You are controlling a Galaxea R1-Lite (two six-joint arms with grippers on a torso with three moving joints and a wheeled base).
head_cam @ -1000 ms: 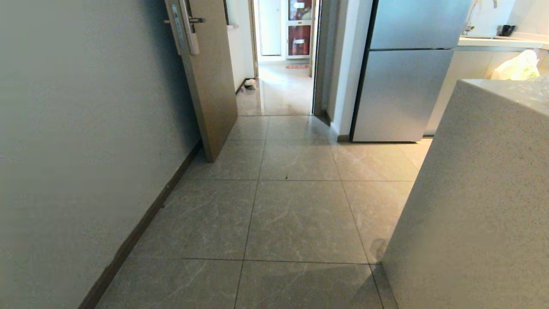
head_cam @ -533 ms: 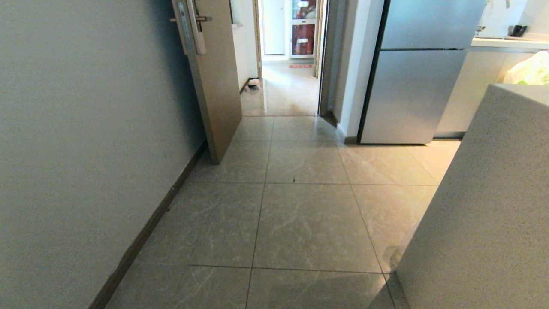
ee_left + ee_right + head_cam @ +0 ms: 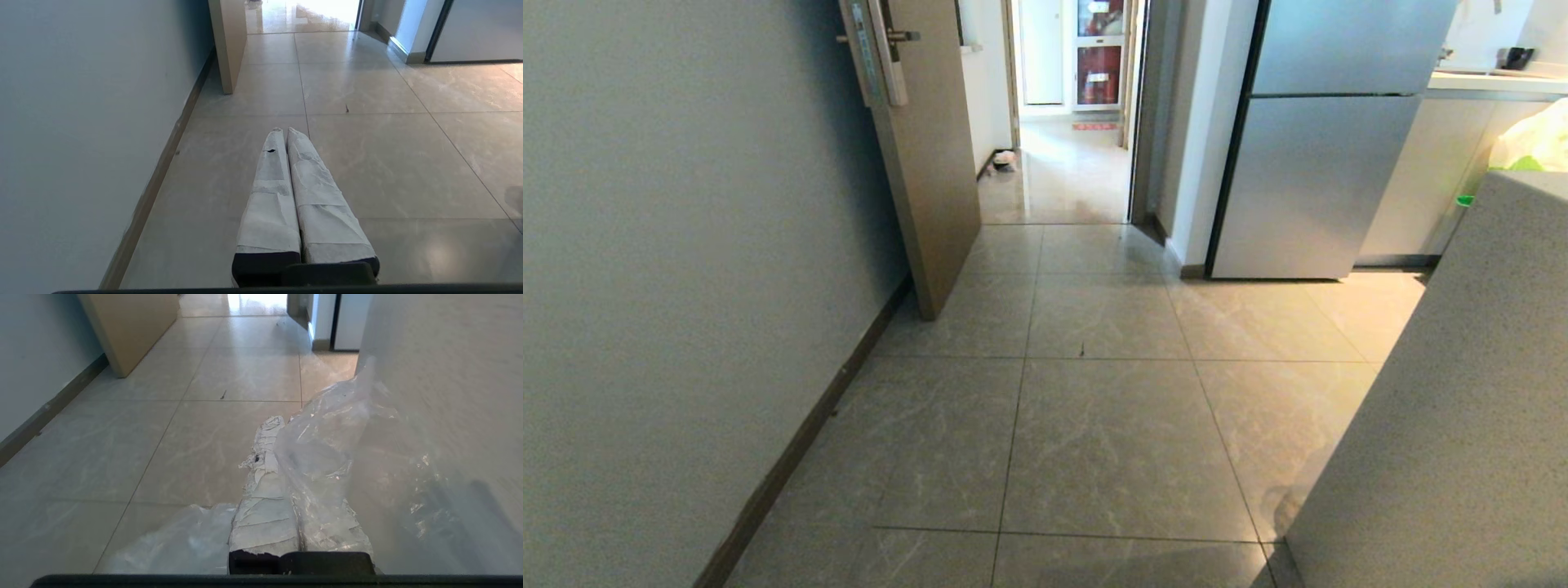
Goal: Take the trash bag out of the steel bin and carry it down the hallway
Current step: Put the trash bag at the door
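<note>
Neither arm shows in the head view; each appears only in its own wrist camera, stretched out low and level over the floor and pointing along the hallway (image 3: 1094, 425).

The left gripper (image 3: 284, 131) has its two long fingers pressed together along their whole length, with nothing between them. Both are wrapped in creased white tape, and the left-hand one has a small dark tear near its tip.

The right gripper (image 3: 282, 424) is pressed together too, pinching the trash bag (image 3: 339, 457). This is thin clear plastic, crinkled and glossy. It bunches over one taped finger, billows up beside the speckled counter side, and a looser fold hangs below the wrist. The tape on these fingers is frayed and peeling.

The steel bin is in none of the views.

The floor is large glossy grey-beige tiles with faint marbled veins and thin dark joints; a tiny dark fleck (image 3: 1081, 351) lies on one joint ahead. A plain pale wall (image 3: 686, 245) with dark skirting runs along the left. A brown wooden door (image 3: 927, 147) with a metal handle stands open against it. Beyond is a bright doorway. A brushed silver fridge (image 3: 1319, 155) stands to the right, and nearer on the right is a speckled stone counter (image 3: 1462, 408).
</note>
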